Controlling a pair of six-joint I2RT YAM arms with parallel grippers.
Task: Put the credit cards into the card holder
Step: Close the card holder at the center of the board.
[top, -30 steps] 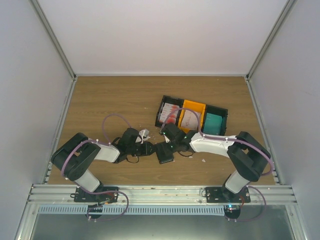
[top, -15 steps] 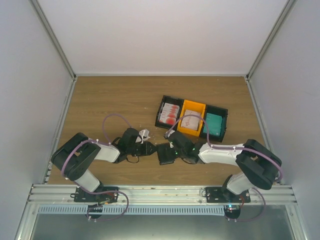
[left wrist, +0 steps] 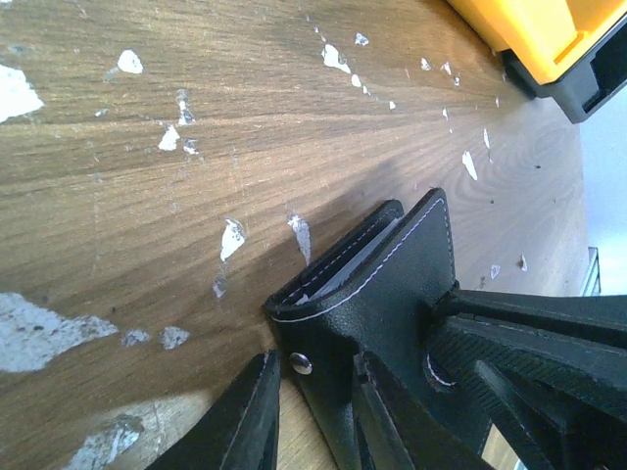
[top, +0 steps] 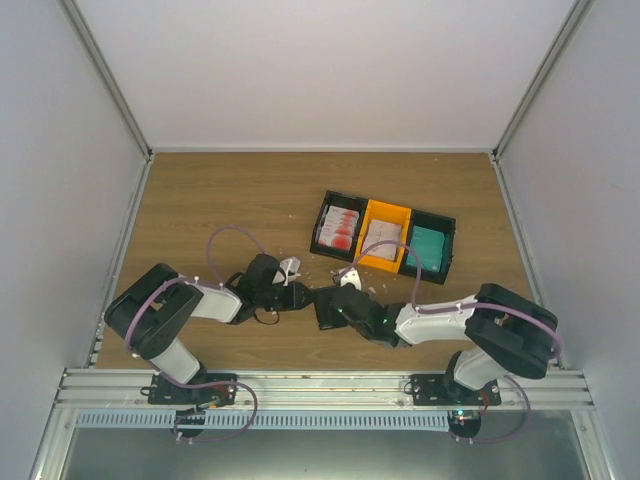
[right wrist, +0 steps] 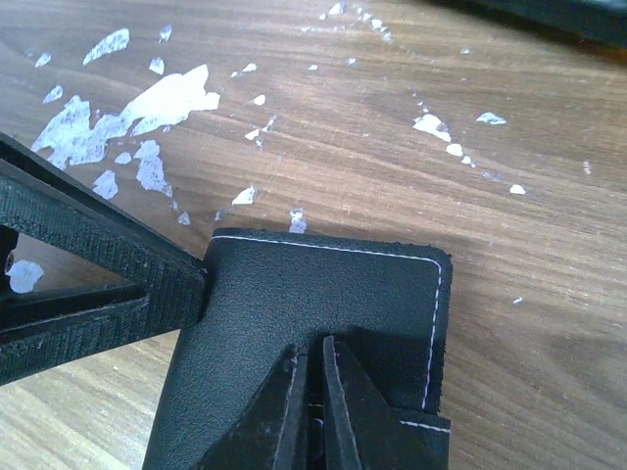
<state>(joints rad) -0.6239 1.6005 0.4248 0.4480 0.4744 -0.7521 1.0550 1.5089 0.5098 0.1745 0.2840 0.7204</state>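
Right tool has closed on the card holder (contents hidden).

Top external camera: mounted high at the 6 o'clock side, looking steeply down over the whole surface. Left wrist camera faces 3 o'clock and right wrist camera faces 9 o'clock, both low and very close. All three views share the card holder.
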